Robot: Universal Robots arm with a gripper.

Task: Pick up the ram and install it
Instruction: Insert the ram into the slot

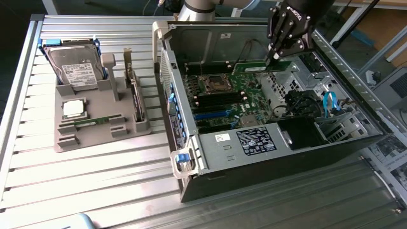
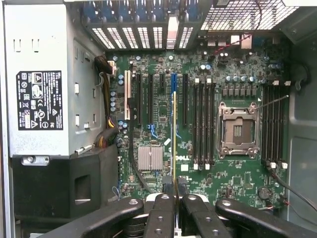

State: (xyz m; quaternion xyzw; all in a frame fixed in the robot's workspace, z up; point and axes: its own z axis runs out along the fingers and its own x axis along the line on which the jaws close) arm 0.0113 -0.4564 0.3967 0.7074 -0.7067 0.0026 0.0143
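Wrist view looks straight down into the open case [image 2: 44, 99]; the gripper [image 2: 174, 191] is clamped on the ram [image 2: 174, 139], which shows edge-on as a thin yellow-green line running out from between the fingertips over the motherboard [image 2: 158, 198]. Exterior view has the gripper [image 1: 278, 58] above the case [image 1: 254, 143] at about 1 o'clock, the ram [image 1: 264, 67] a green strip under it, level and clear of the board [image 1: 222, 102]; its twin [image 1: 94, 122] lies in the grey tray [image 1: 95, 131] at 9 o'clock.

Judged from these pictures, the stick hangs over the expansion slots, not yet over the 4 black memory slots [image 2: 203, 124] that sit beside the CPU socket [image 2: 238, 130]. Doing this step well means bringing the stick's edge parallel to 1 slot and centred along its length; keeping it upright so both ends meet the slot together; checking the end latches [image 2: 198, 166] are open, which I cannot tell here; pressing straight down, never at a tilt, since a skewed board could bind or slip in the grip.
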